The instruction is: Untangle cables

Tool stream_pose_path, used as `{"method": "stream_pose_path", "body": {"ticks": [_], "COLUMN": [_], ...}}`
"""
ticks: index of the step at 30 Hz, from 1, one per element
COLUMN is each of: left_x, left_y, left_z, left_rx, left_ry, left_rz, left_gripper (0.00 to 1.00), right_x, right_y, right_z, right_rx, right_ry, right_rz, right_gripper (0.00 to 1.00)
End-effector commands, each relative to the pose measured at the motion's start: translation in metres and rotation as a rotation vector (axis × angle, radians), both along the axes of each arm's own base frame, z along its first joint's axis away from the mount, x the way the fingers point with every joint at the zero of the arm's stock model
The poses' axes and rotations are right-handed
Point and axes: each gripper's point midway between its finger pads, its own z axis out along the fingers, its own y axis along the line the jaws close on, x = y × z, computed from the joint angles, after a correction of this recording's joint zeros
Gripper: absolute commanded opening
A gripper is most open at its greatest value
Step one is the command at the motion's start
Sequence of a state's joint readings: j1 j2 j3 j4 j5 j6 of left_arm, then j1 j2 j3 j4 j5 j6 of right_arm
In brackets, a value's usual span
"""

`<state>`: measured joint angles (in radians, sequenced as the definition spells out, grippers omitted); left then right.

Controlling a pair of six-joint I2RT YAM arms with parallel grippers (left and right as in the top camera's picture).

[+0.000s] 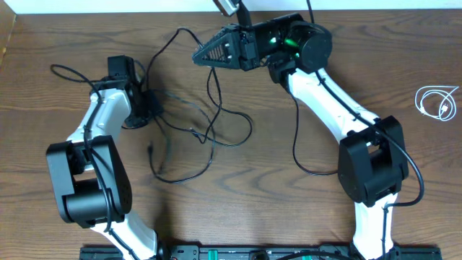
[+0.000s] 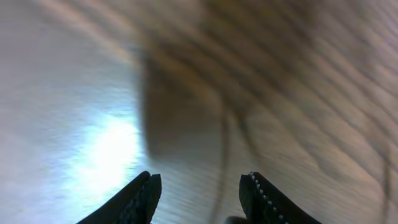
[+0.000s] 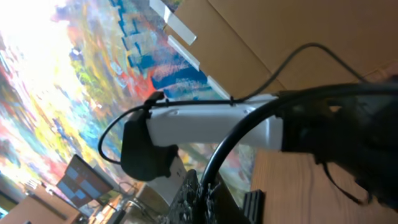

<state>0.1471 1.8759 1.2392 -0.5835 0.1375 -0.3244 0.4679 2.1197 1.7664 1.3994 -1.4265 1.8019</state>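
Black cables (image 1: 215, 124) lie in a loose tangle on the wooden table (image 1: 260, 202) between the two arms. My right gripper (image 1: 198, 56) is raised at the back and points left. In the right wrist view it (image 3: 200, 194) is shut on one black cable (image 3: 231, 140), which arcs up out of the fingers. My left gripper (image 1: 146, 110) is low over the tangle's left side. Its jaws (image 2: 199, 190) stand apart, and a blurred thin cable (image 2: 222, 155) runs between them without being pinched. A coiled white cable (image 1: 437, 101) lies apart at the far right.
The thicker black wires of the arms (image 1: 297, 148) (image 1: 66, 70) loop over the table by the right arm and the left arm. The table's back edge (image 1: 108, 13) is close behind the right gripper.
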Motion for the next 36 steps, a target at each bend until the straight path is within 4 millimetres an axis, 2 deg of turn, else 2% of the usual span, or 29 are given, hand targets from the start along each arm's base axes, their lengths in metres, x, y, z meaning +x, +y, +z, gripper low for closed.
{"method": "stream_pose_path", "body": {"ticks": [1, 4, 6, 9, 12, 14, 16, 20, 26, 27, 30, 36], "left_x": [-0.011, -0.017, -0.020, -0.019, -0.019, -0.018, -0.015, -0.013, -0.012, -0.008, -0.002, 0.009], "left_y": [0.040, 0.051, 0.057, 0.056, 0.055, 0.051, 0.045, 0.041, 0.039, 0.030, 0.020, -0.008], "left_z": [-0.005, -0.006, -0.006, -0.006, -0.006, -0.005, -0.005, -0.004, -0.003, -0.001, 0.003, 0.016], "left_rx": [0.070, 0.062, 0.035, -0.010, -0.019, -0.039, -0.069, -0.087, -0.098, -0.140, -0.189, -0.316], "left_ry": [0.045, 0.058, 0.061, 0.054, 0.052, 0.048, 0.038, 0.026, 0.024, 0.000, -0.032, -0.126], "left_rz": [0.165, 0.212, 0.236, 0.242, 0.240, 0.233, 0.213, 0.185, 0.180, 0.120, 0.054, -0.115], "left_gripper": [0.47, 0.47, 0.47, 0.47, 0.47, 0.47, 0.47, 0.47, 0.48, 0.48, 0.51, 0.53], "right_x": [0.005, 0.016, 0.033, 0.052, 0.063, 0.068, 0.073, 0.087, 0.098, 0.097, 0.096, 0.096], "right_y": [-0.025, -0.037, -0.053, -0.071, -0.091, -0.102, -0.110, -0.115, -0.103, -0.099, -0.096, -0.087], "right_z": [0.021, 0.021, 0.026, 0.046, 0.071, 0.081, 0.081, 0.058, 0.011, -0.004, -0.018, -0.034], "right_rx": [0.011, 0.006, 0.038, 0.139, 0.263, 0.309, 0.313, 0.189, -0.015, -0.065, -0.097, -0.115], "right_ry": [-0.063, -0.065, -0.065, -0.035, -0.056, -0.099, -0.135, -0.128, -0.037, -0.022, -0.014, 0.006], "right_rz": [-0.045, -0.078, -0.142, -0.235, -0.322, -0.369, -0.400, -0.402, -0.325, -0.286, -0.251, -0.234], "right_gripper": [0.01, 0.01, 0.01, 0.01, 0.01, 0.01, 0.01, 0.01, 0.01, 0.01, 0.01, 0.01]}}
